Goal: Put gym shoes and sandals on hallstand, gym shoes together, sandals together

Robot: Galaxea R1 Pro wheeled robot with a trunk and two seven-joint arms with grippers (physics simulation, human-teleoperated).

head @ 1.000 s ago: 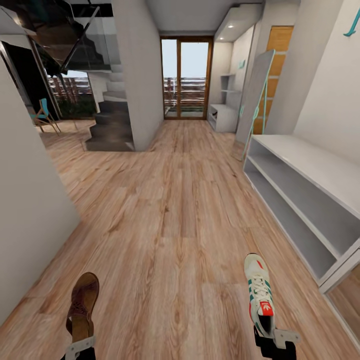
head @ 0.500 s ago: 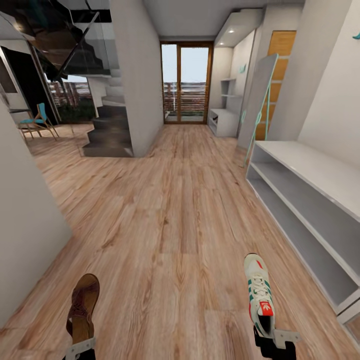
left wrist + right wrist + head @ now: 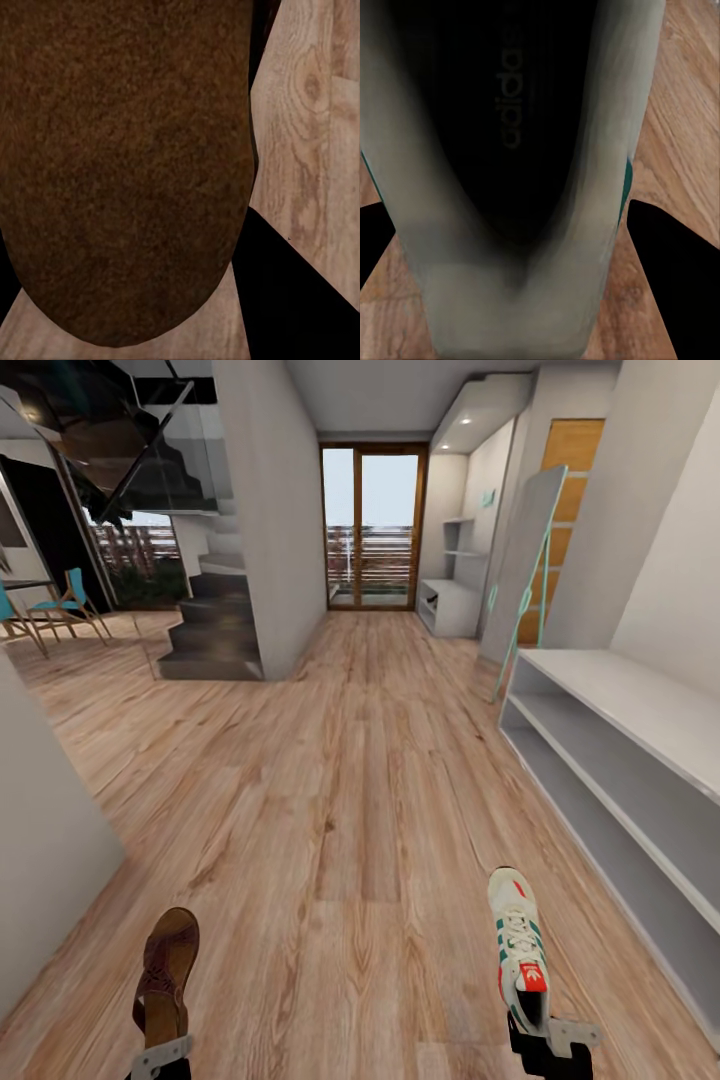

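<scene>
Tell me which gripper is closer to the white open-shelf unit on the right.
Right. The right gripper, holding the gym shoe, sits near the shelf unit; the left gripper, holding the sandal, is farther across the floor.

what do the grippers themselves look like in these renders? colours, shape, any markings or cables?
In the head view, the left gripper shows a light grey, flat bracket-like end. The right gripper has a black body with a light grey angular plate. No cables or markings are visible. In the right wrist view, its fingers appear as plain black wedges.

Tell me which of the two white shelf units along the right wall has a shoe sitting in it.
The far white shelf unit beside the glass door: a dark shoe shape shows in its lower opening. The near, long white shelf unit holds none.
</scene>
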